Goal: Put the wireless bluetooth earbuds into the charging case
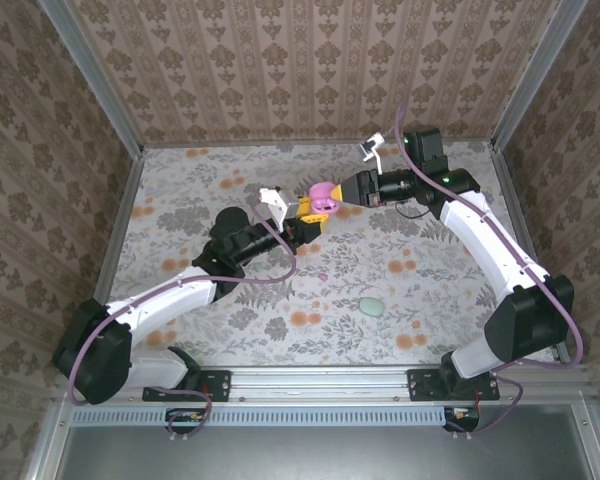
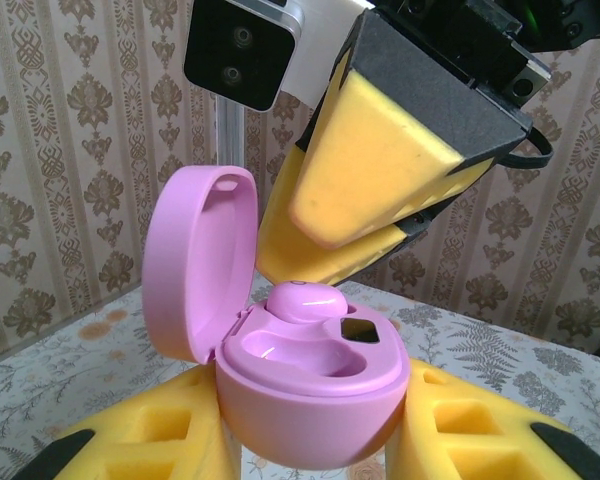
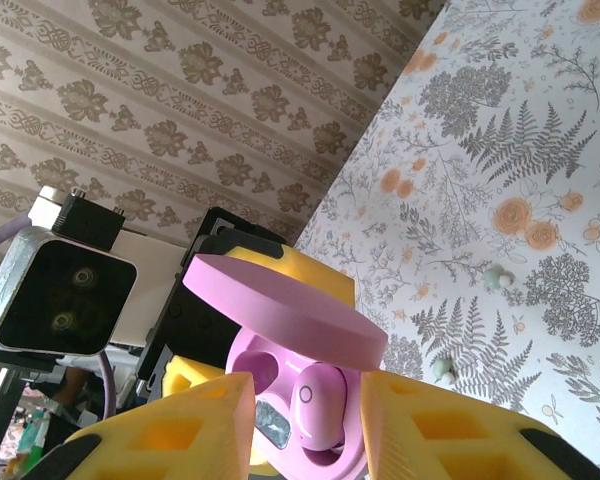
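Observation:
The pink charging case (image 2: 280,420) is held off the table, lid (image 2: 195,260) swung open, with my left gripper (image 2: 312,385) shut on its body. In the top view the case (image 1: 325,197) sits mid-table just past my left gripper (image 1: 308,214). A pinkish-purple earbud (image 2: 305,298) sits in the far slot; the near slot is empty. My right gripper (image 3: 308,390) hovers at the case mouth, jaws apart on either side of that earbud (image 3: 320,405) with a small gap each side. Its yellow fingers (image 2: 370,150) loom above the case.
A mint-green pebble case (image 1: 370,304) lies on the floral table toward the front right. Two small pale buds (image 3: 495,278) (image 3: 442,368) rest on the cloth beyond the held case. Patterned walls (image 1: 280,70) close in the table on three sides.

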You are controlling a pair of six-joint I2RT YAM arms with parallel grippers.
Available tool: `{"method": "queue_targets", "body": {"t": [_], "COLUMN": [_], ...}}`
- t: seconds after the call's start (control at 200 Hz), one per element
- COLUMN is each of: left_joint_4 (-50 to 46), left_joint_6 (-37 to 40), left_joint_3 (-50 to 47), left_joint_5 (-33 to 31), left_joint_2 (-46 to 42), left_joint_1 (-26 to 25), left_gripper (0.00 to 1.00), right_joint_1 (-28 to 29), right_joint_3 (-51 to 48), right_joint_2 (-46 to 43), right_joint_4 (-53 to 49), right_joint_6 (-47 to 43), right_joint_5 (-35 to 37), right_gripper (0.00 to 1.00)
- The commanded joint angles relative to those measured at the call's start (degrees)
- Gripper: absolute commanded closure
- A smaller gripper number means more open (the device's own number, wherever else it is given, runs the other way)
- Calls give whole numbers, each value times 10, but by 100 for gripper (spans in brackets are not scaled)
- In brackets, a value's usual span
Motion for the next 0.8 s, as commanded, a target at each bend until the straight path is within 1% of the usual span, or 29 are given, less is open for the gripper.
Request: {"method": "queue_targets", "body": {"t": [0.0,0.37,0.445,0.52,0.54,0.62,0.725,0.795], "left_joint_4": [21,4,-2,-5,-6,-14,-26,-30], "left_joint_6": [-2,3,7,10,11,14,18,20], "left_joint_3": [13,4,0,-4,-6,-8,-11,-16], "left_joint_5": [2,-31,-38,-44,-45,-50,-52,-57], "left_joint_2": [-11,-26,-34,-43,-46,-56,-69,-78], "left_joint_1": [4,4,4,4,3,3,3,4], "left_gripper": [66,66,66,66,66,66,66,66], "right_joint_1": [-1,-16,-20,-24,-26,-32,-34,-34], "right_joint_3": [18,4,0,-11,-15,-32,-46,-54], "right_joint_2": [-22,-51,-60,-60,-78,-86,-82,-71], "right_joint_4": [3,27,26,27,28,28,-12,-47], "right_joint_6": [12,36,37,37,39,51,55,61], "right_joint_5": [10,33,47,80,89,134,214,248], "right_gripper": [64,62,62,61,61,60,61,61]}}
